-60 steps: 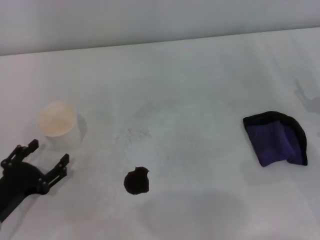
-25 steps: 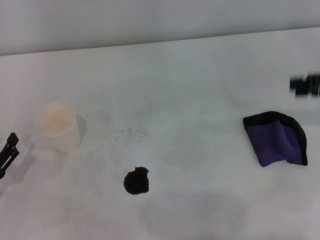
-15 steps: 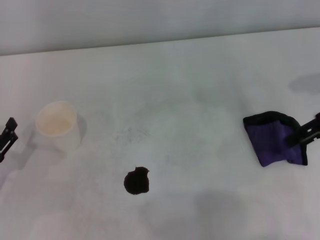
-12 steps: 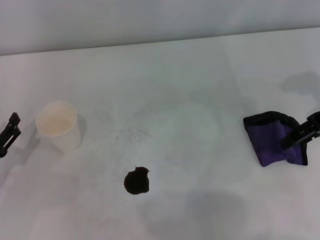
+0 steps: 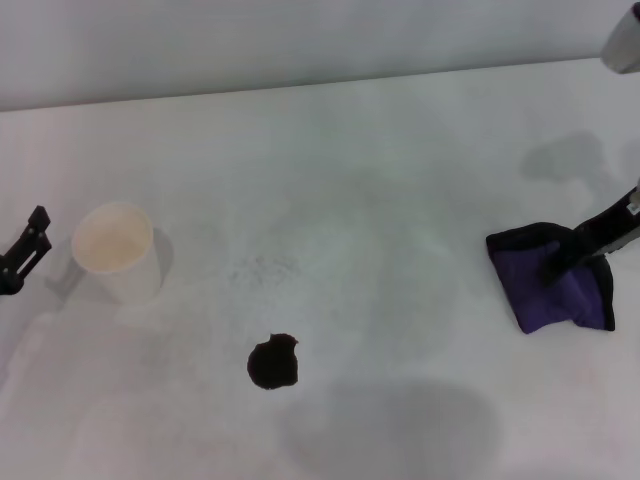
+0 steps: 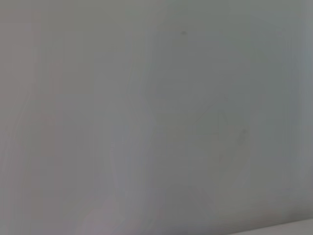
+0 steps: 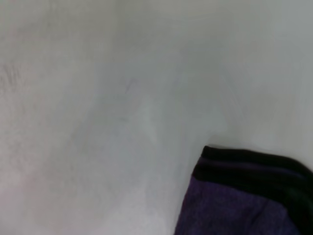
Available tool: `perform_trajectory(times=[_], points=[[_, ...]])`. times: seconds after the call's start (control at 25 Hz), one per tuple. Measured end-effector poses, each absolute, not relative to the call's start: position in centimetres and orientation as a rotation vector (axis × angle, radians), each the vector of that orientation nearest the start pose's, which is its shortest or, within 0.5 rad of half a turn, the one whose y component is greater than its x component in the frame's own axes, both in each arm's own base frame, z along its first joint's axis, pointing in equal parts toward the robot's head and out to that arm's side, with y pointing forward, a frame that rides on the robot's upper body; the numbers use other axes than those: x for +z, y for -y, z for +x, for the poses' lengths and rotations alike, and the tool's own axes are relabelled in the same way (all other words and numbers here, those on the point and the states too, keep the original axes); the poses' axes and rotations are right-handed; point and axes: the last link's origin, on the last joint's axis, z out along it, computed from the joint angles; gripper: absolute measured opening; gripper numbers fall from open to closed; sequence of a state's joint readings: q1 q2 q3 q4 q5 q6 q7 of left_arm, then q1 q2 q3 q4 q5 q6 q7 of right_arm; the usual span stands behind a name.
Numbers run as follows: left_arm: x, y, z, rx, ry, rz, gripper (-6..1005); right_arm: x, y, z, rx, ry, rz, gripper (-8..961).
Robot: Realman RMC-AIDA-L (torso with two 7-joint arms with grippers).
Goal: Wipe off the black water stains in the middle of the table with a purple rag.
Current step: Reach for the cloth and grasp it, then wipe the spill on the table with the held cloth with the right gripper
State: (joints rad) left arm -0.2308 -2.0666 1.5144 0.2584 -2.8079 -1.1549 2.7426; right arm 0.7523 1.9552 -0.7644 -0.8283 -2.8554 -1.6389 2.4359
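The black water stain point(image 5: 272, 362) is a small dark blot on the white table point(image 5: 350, 180), in front of the middle. The purple rag point(image 5: 548, 280), with black edging, lies folded at the right; its corner also shows in the right wrist view point(image 7: 244, 200). My right gripper point(image 5: 574, 254) reaches in from the right edge and sits over the rag's right part; I cannot tell whether it touches the cloth. My left gripper point(image 5: 22, 258) is at the left edge beside the cup, away from the stain. The left wrist view shows mostly the grey wall.
A white paper cup point(image 5: 115, 250) stands upright at the left, close to my left gripper. Faint grey speckles point(image 5: 265, 268) lie behind the stain. A pale rounded part point(image 5: 625, 40) shows in the far right corner. The table's back edge meets a grey wall.
My left gripper has drawn back from the front left to the left edge. My right gripper has come in from the right and now sits over the rag. Stain, cup and rag have not moved.
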Motion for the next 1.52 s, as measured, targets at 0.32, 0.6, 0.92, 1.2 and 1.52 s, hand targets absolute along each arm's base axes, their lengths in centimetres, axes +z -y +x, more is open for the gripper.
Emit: perform_trajectory(times=[0.32,0.6,0.92,1.2,1.52], points=[[-1.5,-28.1,-35.6,-0.663,0.552,-1.826,845,4.2,-36.4,28.9,-0.644,-1.528,-2.321,750],[-1.4,-28.1,-35.7,-0.659,0.553,-1.824,843,3.5,-36.6,28.6,-0.679,-1.506,-2.338,726],[-1.5,-27.9,-35.9,-0.656,0.56,-1.822,836,3.3,-36.6,28.9,-0.749,-1.468,-2.336,698],[-1.4,-27.9,-35.9,-0.656,0.562,-1.819,835,2.4,-36.7,29.0,-0.848,-1.405,-2.322,458],[-1.2,-27.8,-36.1,-0.655,0.57,-1.801,835,2.3,-36.9,28.8,-0.871,-1.377,-2.316,371]])
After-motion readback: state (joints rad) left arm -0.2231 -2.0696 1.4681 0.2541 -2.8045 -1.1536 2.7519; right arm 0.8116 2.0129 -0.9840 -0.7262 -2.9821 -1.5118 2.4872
